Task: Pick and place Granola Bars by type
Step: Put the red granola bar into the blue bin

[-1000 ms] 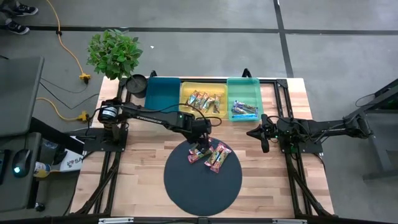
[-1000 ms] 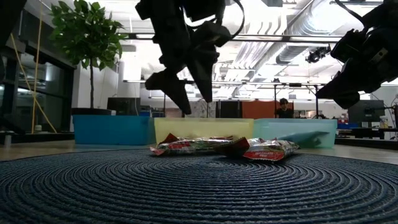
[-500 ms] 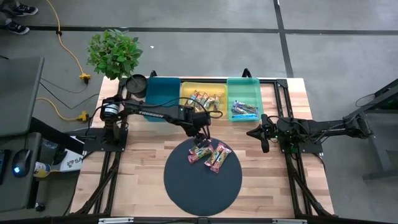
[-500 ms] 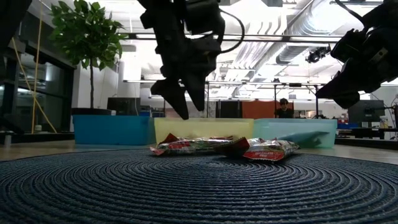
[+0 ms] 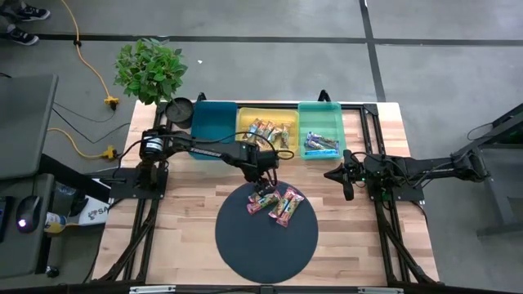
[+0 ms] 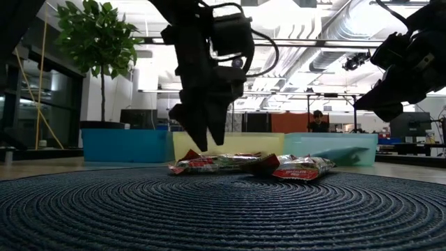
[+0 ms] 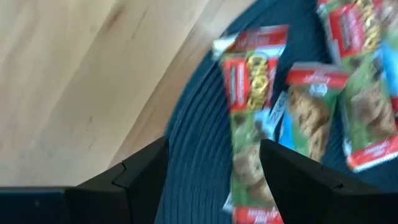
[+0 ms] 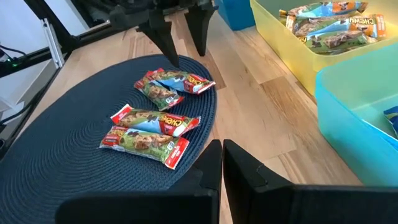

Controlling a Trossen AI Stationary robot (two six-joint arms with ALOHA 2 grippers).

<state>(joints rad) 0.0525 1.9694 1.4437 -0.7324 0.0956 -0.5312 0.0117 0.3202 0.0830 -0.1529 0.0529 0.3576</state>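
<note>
My left gripper (image 5: 262, 181) hangs partly open, holding nothing, over the mat's (image 5: 265, 245) far edge by 4 red bars (image 5: 276, 203); some overlap.

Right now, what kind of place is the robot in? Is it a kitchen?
Probably not a kitchen. It looks like a workshop or robot lab: a bare concrete floor with a yellow cable running across it, pipes and ducts under the ceiling, and a wooden table with two robot arms.
</note>
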